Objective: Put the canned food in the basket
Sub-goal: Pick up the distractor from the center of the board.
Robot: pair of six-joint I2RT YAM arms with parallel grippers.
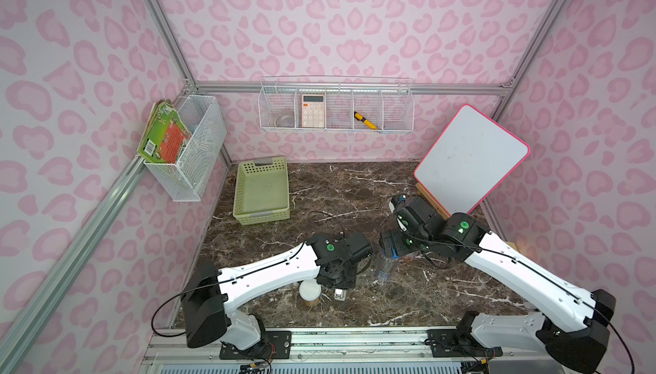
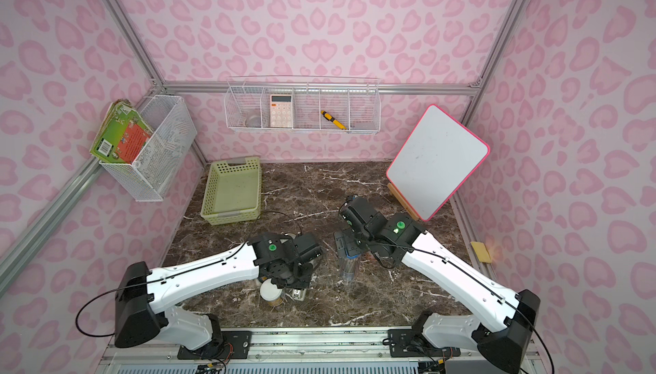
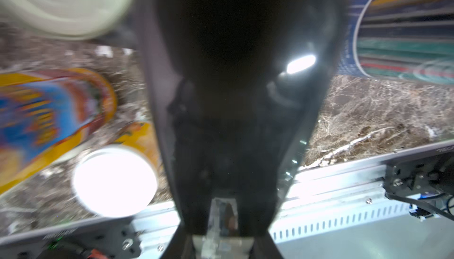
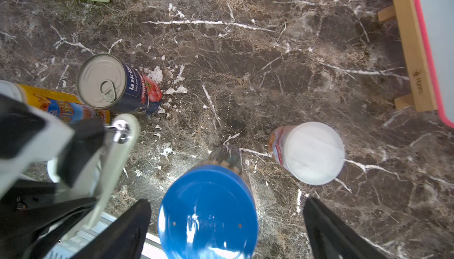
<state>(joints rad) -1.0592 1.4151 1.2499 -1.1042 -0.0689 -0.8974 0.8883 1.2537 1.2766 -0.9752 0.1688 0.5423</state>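
Front edge of marble tabletop [image 1: 355, 191]: yellow-labelled can [image 1: 310, 292] upright, white lid up, just beside left gripper [image 1: 339, 293], which points down toward the front rail [image 1: 319, 336]. Left wrist view is dark and blurred; the jaws look close together, but whether they pinch anything I cannot tell. No can seen in them. Orange-and-blue can [image 4: 61, 105] partly hidden behind left arm [image 4: 36, 147]; dark can [image 4: 115, 85] next to it, upright, pull-tab top up. Mid-table: right gripper [image 4: 227, 202] hangs with jaws spread wide, empty, directly above clear jar [image 4: 208, 216] with blue lid, not a can; its contents too blurred to name. Red-labelled can [image 4: 310, 153] stands just beside the jar, on the side away from the left arm, axis vertical, lid up; right arm [image 1: 514, 265] is the nearer one. Judgement: a short sideways shift, then a straight descent over the lid, should suit; jar close enough to be knocked. Far left corner: basket [image 1: 261, 216], empty, all four cans outside it, well apart from both grippers, on the left arm's side. Back wall: wire rack [image 1: 397, 116] holds calculator [image 1: 313, 110] and yellow cutter [image 1: 365, 121]; side mesh bin [image 1: 198, 148] holds books [image 1: 163, 134].
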